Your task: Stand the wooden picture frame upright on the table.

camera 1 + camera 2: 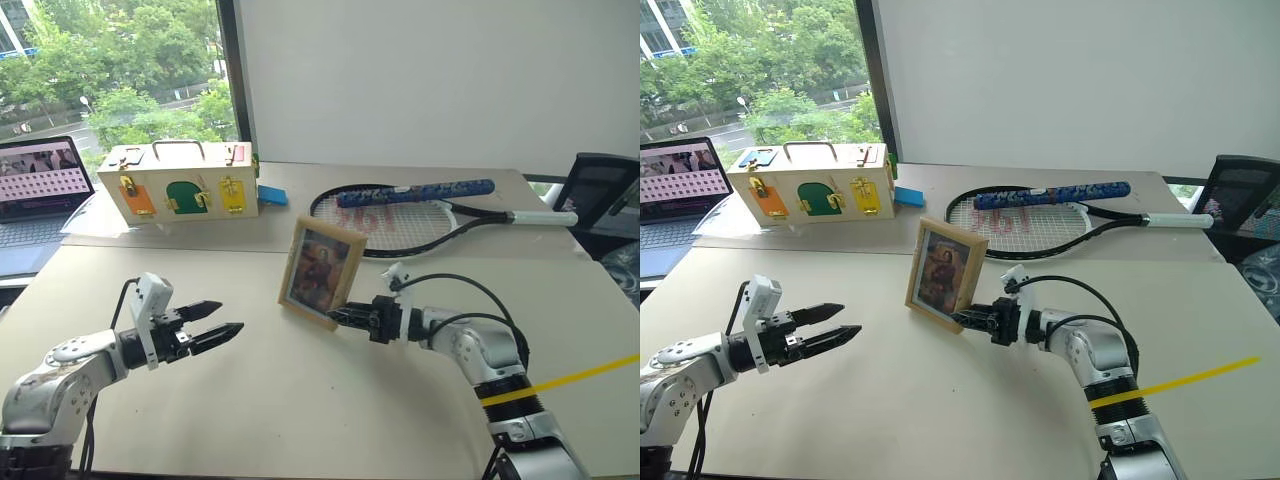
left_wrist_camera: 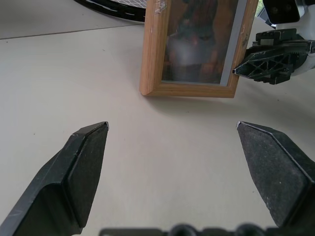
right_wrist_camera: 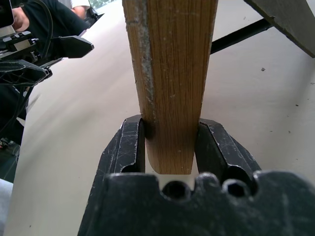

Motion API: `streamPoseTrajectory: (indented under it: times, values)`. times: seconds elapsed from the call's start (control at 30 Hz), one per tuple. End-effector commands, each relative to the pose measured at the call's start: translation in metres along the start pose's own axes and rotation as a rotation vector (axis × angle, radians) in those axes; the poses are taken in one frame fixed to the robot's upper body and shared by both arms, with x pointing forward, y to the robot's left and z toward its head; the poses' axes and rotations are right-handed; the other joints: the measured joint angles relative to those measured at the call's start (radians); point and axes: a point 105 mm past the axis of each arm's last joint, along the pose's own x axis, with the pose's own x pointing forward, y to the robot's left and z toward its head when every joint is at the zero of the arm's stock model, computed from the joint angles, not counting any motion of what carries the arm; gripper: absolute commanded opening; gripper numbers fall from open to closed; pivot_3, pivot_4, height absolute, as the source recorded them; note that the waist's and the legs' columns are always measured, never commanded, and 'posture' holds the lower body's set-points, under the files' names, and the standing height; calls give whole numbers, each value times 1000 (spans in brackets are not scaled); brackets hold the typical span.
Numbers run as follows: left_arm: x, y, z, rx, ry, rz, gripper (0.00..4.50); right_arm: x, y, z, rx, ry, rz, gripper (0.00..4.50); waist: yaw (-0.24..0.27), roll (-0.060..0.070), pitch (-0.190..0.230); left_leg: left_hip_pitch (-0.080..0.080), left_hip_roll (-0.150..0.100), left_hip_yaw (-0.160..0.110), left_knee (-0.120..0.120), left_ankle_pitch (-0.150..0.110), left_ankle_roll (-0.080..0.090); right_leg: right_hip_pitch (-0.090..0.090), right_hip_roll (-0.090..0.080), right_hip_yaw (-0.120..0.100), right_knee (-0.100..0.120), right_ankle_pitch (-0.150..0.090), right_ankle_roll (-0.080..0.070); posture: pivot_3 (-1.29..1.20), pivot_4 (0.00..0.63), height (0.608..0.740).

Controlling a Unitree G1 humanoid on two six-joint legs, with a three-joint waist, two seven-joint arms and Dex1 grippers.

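Right claw (image 1: 965, 318) clamps the frame's (image 1: 943, 274) edge, holding it upright, long axis vertical, near mid-table (image 1: 940, 420) with picture facing the spread, empty left claw (image 1: 833, 326) waiting at nine o'clock.

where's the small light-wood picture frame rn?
In the head views the light-wood picture frame stands upright mid-table, clamped at its edge by the right gripper, in front of the black tennis racket; the open left gripper is apart.
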Motion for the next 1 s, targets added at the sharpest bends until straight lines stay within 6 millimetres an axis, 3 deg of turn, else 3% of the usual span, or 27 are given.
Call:
streamPoseTrajectory:
  times: [0.03,0.07,0.13,0.37,0.5,0.57,0.67,0.77,1.0]
  values:
    - [3,4,19,65,-91,29,4500,4,6,-2,-89,14,11,1170,0,0,0,0,0,0,0,0,0,0,0,0,0,0,0,0,150,739]
    - [3,9,25,53,-127,57,4500,3,5,-1,-96,10,5,1170,1,0,0,0,0,0,0,0,0,0,0,0,0,0,0,0,150,739]
    - [5,17,33,79,-154,98,4500,-1,9,1,-90,3,24,2170,2,-1,0,0,0,0,0,0,0,0,0,0,0,0,0,0,150,739]
    - [9,29,25,172,-123,196,4500,-36,21,5,-173,9,68,4422,4,0,0,0,0,0,-1,0,0,0,0,0,-1,0,0,0,150,739]
    - [6,32,18,205,-106,253,4500,-65,27,-10,-323,117,50,4481,7,-1,0,0,0,0,0,0,0,0,0,0,-1,0,0,0,150,739]
    - [3,29,13,225,-100,263,4500,-73,34,-4,-343,66,27,4481,9,-1,0,0,0,0,0,0,0,0,0,0,-1,0,0,0,150,739]
    - [5,16,-5,262,-68,267,4500,-87,34,2,-513,-5,-143,4481,4,-1,0,0,0,0,-1,0,0,0,0,0,-1,0,0,0,150,739]
    - [9,10,-16,254,-34,287,4500,-92,32,6,-493,-88,-229,4481,4,-1,0,0,0,0,0,0,0,0,0,0,-2,0,0,0,150,739]
    - [15,-3,-26,154,-58,279,4500,-93,32,-5,-489,-93,-309,4481,6,-2,-1,0,0,0,1,0,0,1,0,1,-2,0,0,0,150,739]
